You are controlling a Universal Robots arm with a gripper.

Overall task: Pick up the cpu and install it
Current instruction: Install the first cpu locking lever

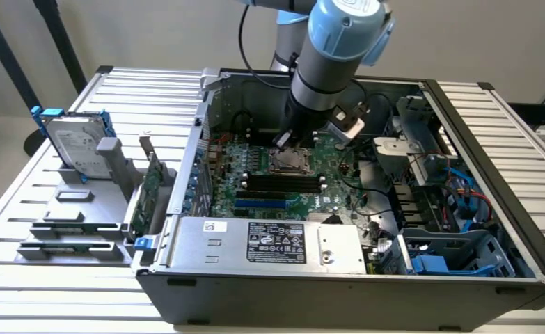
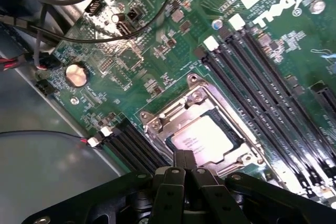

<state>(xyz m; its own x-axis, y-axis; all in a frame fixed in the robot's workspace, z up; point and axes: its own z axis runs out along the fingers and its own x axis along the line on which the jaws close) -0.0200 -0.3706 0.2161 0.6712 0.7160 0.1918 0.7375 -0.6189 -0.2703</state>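
Note:
The cpu (image 2: 209,139), a small square chip with a dull silver top, lies flat inside the metal-framed socket (image 2: 157,118) on the green motherboard (image 2: 157,40). My gripper (image 2: 185,157) is shut, its two black fingertips pressed together at the cpu's near edge with nothing between them. Whether the tips touch the chip I cannot tell. In the exterior view the gripper (image 1: 285,144) hangs at a tilt inside the open computer case (image 1: 346,289), just above the socket (image 1: 291,163) in the middle of the board.
Black memory slots (image 2: 273,93) run beside the socket. A coin battery (image 2: 76,74) and loose black cables (image 2: 79,38) lie on the board. A silver box with a black label (image 1: 272,243) fills the case front. A hard drive with blue rails (image 1: 75,142) stands outside.

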